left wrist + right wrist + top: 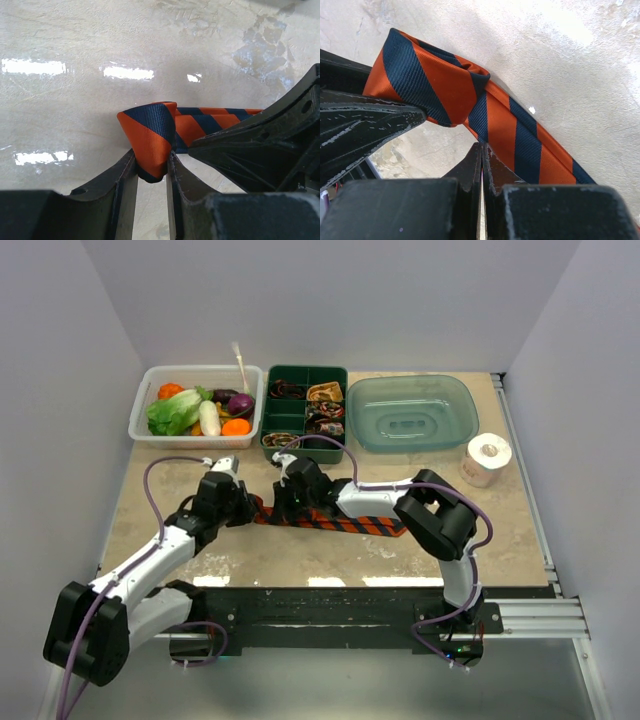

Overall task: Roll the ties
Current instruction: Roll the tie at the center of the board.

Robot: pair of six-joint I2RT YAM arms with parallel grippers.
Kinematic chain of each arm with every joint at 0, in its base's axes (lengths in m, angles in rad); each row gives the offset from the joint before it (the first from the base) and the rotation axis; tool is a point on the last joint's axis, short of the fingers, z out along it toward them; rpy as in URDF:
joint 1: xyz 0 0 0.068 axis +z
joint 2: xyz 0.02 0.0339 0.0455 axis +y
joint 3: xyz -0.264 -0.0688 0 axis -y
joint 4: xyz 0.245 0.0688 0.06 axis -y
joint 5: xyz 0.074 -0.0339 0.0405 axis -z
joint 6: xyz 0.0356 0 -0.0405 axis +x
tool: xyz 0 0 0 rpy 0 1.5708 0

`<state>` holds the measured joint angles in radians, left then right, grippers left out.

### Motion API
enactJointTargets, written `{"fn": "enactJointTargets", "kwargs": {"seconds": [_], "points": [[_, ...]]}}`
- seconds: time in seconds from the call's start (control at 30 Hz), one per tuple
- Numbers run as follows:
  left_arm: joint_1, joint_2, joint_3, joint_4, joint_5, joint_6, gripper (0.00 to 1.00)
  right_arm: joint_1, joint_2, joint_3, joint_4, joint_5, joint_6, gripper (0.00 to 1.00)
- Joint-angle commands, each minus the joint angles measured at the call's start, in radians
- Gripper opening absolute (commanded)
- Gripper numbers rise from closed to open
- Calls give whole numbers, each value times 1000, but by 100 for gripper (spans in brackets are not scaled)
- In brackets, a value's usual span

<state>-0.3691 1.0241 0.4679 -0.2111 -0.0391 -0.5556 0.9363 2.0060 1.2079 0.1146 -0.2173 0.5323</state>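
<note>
Your top view looks down from above and behind the arms (pixel 160 550), far enough back to hold the whole table (pixel 260 552), near edge to far edge. Your left wrist view sits low and very close behind the left claw (pixel 151 160), facing along its fingers (pixel 125 190) across the table top. Your right wrist view rides just as close behind the right claw (pixel 481 150). All three share the striped tie (pixel 350 524); each wrist view also catches the other claw at its edge.
</note>
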Motion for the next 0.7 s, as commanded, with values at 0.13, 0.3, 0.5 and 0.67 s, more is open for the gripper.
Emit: {"fn": "enactJointTargets", "kwargs": {"seconds": [0.13,0.3,0.5,0.67], "points": [[-34,24,60,-28,-48,25,0,6,-18,53,5,7,17,0],[-50,30,83,-57,-45,25,0,7,39,70,33,-14,35,0],[-71,62,118,-105,-56,23,0,9,94,97,50,-36,46,0],[-96,117,161,-162,-82,25,0,12,129,117,42,-44,51,0]]}}
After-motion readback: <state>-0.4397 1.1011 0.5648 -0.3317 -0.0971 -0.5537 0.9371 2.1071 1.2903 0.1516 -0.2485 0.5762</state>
